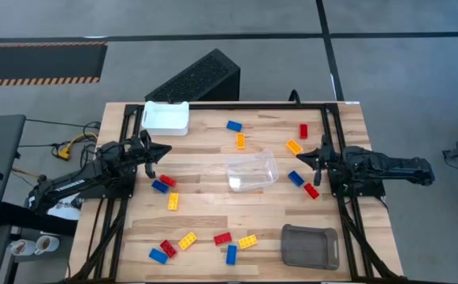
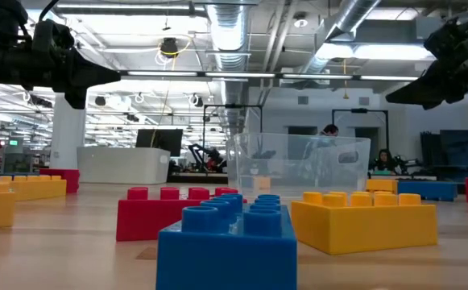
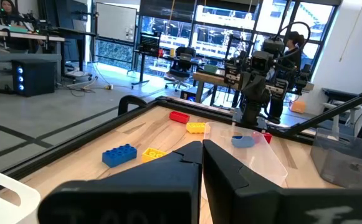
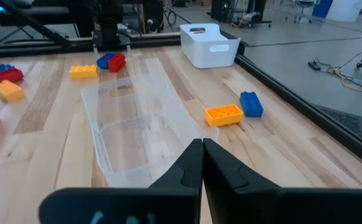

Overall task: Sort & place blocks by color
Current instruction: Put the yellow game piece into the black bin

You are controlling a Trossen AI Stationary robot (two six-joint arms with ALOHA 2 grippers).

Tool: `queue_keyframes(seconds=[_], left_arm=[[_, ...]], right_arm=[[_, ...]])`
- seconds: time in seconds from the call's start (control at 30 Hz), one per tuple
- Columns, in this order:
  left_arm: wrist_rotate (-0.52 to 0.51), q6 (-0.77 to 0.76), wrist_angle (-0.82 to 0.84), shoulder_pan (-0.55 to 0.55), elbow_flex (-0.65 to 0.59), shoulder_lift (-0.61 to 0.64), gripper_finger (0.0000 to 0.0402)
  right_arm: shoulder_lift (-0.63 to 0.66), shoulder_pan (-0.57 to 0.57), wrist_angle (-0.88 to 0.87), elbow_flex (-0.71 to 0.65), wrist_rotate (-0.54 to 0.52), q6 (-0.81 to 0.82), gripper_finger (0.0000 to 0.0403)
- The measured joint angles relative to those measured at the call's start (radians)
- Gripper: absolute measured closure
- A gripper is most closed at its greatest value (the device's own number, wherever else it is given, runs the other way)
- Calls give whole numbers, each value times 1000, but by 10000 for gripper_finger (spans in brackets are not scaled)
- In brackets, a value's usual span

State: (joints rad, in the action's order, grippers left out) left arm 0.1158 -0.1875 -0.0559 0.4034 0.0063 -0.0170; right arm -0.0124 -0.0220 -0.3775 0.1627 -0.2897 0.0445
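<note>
Both the left gripper [image 1: 164, 151] and right gripper [image 1: 301, 156] have fingers pressed together on nothing, seemingly parked. The blocks [image 1: 165, 183] lie scattered, and the clear tray [image 1: 252, 171] between the fingertips looks empty, so sorting is not begun.

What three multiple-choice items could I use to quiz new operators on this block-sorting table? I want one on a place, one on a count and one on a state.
1. Where does the white bin sit in the high view?
A. far left corner
B. near right corner
C. table centre

2. How many containers are on the table?
A. one
B. three
C. five

3. How do the two grippers stand?
A. both shut and empty
B. both wide open
C. each holding a block

Key:
1 A: it sits at the far edge above the left gripper.
2 B: the white bin, the clear bin and the grey tray.
3 A: left gripper and right gripper have fingers together, with every block, such as the blue one, lying loose.
</note>
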Motion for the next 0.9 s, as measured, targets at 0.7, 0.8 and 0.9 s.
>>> queue_keyframes(seconds=[0.7, 0.8, 0.9], left_arm=[[0, 0, 0, 0, 0, 0, 402], [0, 0, 0, 0, 0, 0, 401], [0, 0, 0, 0, 0, 0, 401]], right_arm=[[0, 0, 327, 0, 0, -26, 370], [0, 0, 327, 0, 0, -26, 370], [0, 0, 336, 0, 0, -26, 370]])
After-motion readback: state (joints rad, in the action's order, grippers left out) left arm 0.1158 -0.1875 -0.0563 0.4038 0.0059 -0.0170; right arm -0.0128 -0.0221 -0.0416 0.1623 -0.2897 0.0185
